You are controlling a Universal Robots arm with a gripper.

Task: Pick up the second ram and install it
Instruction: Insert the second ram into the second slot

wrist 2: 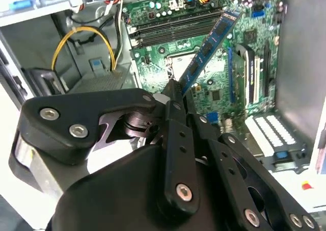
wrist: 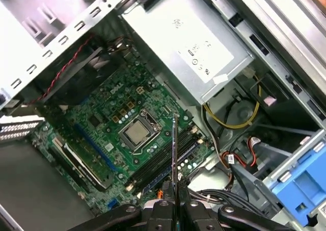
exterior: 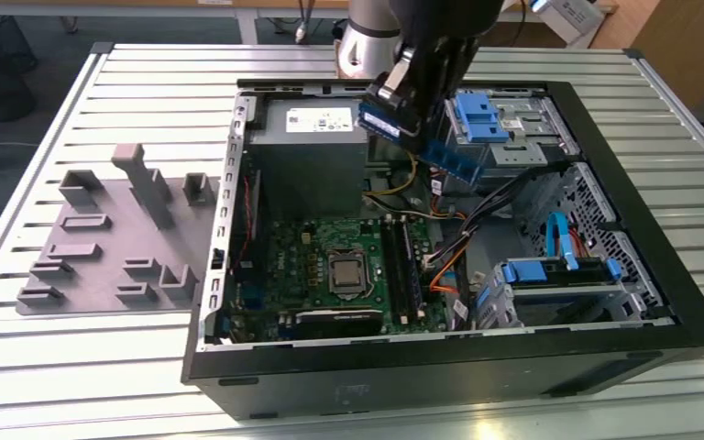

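My gripper [exterior: 423, 136] hangs over the back of the open computer case, shut on the second ram [exterior: 456, 158], a narrow blue stick with dark chips. In the second wrist view the ram [wrist 2: 209, 45] juts out from the closed gripper [wrist 2: 175, 92], slanting above the green motherboard [wrist 2: 158, 62]. The first wrist view shows the ram [wrist: 174, 154] edge-on, rising from the gripper [wrist: 174, 204] above the long black slots [wrist: 163, 162]. These slots [exterior: 401, 266] lie beside the processor socket [exterior: 349, 271], well below the held stick.
The grey power supply [exterior: 309, 137] fills the case's back corner, with yellow cables [wrist: 232, 120] beside it. Blue drive cages [exterior: 487, 119] and loose cables [exterior: 475, 229] crowd the exterior view's right side. A grey plastic tray with upright blocks [exterior: 107, 238] lies on the slatted table outside the case.
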